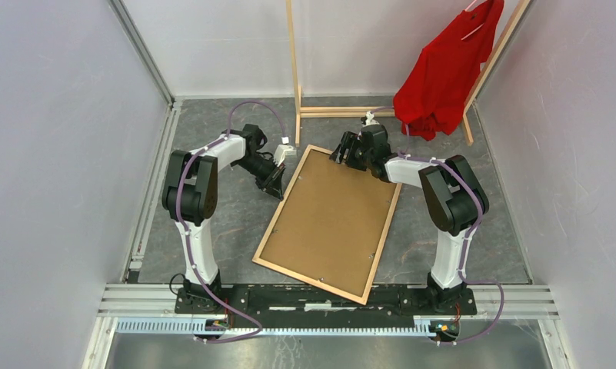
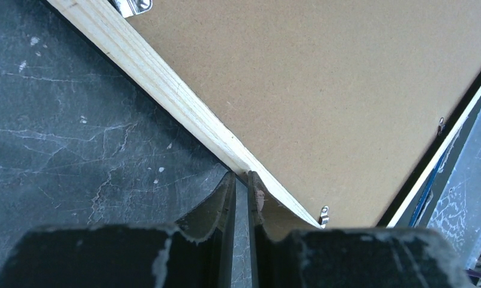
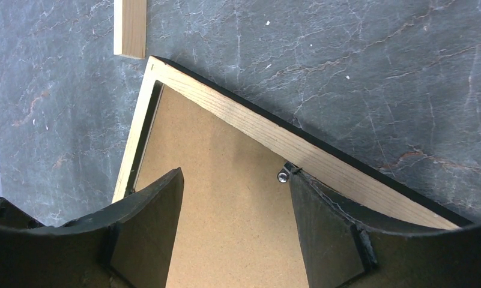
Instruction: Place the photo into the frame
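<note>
The frame (image 1: 308,281) lies face down on the dark table, its light wood back up. A brown backing board (image 1: 331,219) fills it. The photo is hidden. My left gripper (image 1: 278,188) sits at the frame's left rail. In the left wrist view its jaws (image 2: 242,175) stand nearly together with only table showing between them, tips against the outer edge of the rail (image 2: 166,90). My right gripper (image 3: 235,174) hangs open over the backing board near the frame's far corner. Its right finger is beside a small metal tab (image 3: 283,175) on the rail (image 3: 322,156).
A tall wooden clothes rack (image 1: 293,69) with a red shirt (image 1: 447,69) stands at the back, one foot (image 3: 130,27) just beyond the frame's far corner. Grey walls close in left and right. More metal tabs (image 2: 324,213) sit along the frame's inner edge.
</note>
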Motion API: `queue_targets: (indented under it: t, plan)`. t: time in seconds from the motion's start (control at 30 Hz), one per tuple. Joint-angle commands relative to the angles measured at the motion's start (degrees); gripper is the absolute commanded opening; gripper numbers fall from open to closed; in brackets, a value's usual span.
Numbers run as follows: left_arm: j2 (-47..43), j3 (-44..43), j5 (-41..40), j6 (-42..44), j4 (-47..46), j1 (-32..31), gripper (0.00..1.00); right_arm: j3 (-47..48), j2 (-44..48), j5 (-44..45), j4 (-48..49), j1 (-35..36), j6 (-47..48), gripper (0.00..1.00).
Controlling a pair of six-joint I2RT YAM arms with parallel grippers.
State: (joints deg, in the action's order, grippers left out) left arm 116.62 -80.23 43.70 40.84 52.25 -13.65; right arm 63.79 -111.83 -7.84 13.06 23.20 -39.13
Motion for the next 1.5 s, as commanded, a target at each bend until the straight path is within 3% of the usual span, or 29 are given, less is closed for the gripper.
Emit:
queue_targets:
  t: [0.0,0.23,0.37,0.6,0.7,0.73,0.77,0.8,0.97,1.13,1.3,1.47]
  plan:
    - [0.08,0.24,1.03,2.58,0.47,-0.59,0.19,1.56,-1.04,-0.35,1.13,-0.13,-0.30,0.72]
    - [-0.33,0.06,1.04,2.58,0.48,-0.59,0.19,1.45,-0.20,-1.63,2.29,-0.15,0.52,0.72]
    - [-1.04,-0.56,0.40,2.44,0.76,-0.59,0.22,0.90,3.75,-0.83,1.41,-0.16,4.73,0.77]
    - [-6.68,-3.84,-1.81,4.01,5.14,0.17,0.56,-7.44,20.04,3.20,-7.72,4.80,19.76,0.90]
    - [-10.50,-5.13,-1.79,5.35,8.08,0.67,0.63,-13.84,27.99,6.20,-12.65,11.69,24.80,0.93]
    - [-11.90,-5.40,-1.49,5.98,9.38,0.87,0.74,-16.69,30.73,6.74,-12.92,14.70,25.51,0.93]
    - [-13.30,-5.49,-1.10,6.62,10.46,1.23,0.95,-18.98,33.53,7.02,-14.90,17.29,25.68,0.93]
    - [-14.98,-5.36,-0.84,6.84,10.92,1.58,0.99,-21.39,35.83,7.44,-15.97,20.47,25.69,0.94]
    - [-23.03,-3.63,1.27,5.48,10.41,4.44,1.00,-26.63,43.84,15.58,-22.17,39.98,24.10,0.90]
    - [-32.48,1.94,-1.94,-1.18,3.98,5.26,1.00,-26.08,40.95,23.40,-24.35,56.86,20.31,0.82]
    - [-40.89,7.71,-7.14,-2.44,1.64,5.30,1.00,-22.97,34.13,28.38,-24.36,65.43,19.08,0.80]
    - [-47.95,13.18,-9.03,-2.67,1.21,5.27,1.00,-20.78,28.47,31.33,-24.05,68.17,19.33,0.75]
